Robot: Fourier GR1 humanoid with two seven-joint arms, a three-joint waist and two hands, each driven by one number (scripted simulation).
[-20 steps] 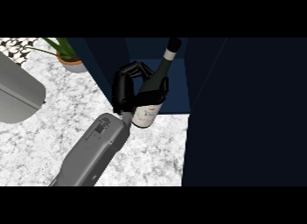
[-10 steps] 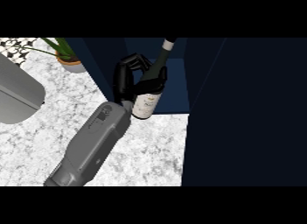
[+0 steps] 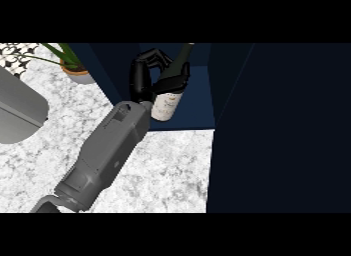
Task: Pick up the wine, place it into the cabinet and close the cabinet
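The wine bottle (image 3: 165,102) is dark with a pale label and leans a little to the right, its base over the floor of the dark blue cabinet (image 3: 196,107). My left hand (image 3: 142,75) is curled round the bottle's shoulder from the left, with the thumb across its front. The grey forearm (image 3: 108,150) runs up to it from the lower left. The bottle's neck (image 3: 184,52) reaches into the cabinet's dark interior. A wide dark door panel (image 3: 289,130) stands open on the right. My right hand does not show.
A potted plant (image 3: 77,74) stands on the marble counter (image 3: 159,170) just left of the cabinet. A large grey rounded shape (image 3: 8,107) fills the left edge. Patterned tiles (image 3: 8,52) show at the upper left.
My left hand has carried the bottle up and away from me, from the counter's edge into the cabinet opening. The forearm has stretched after it.
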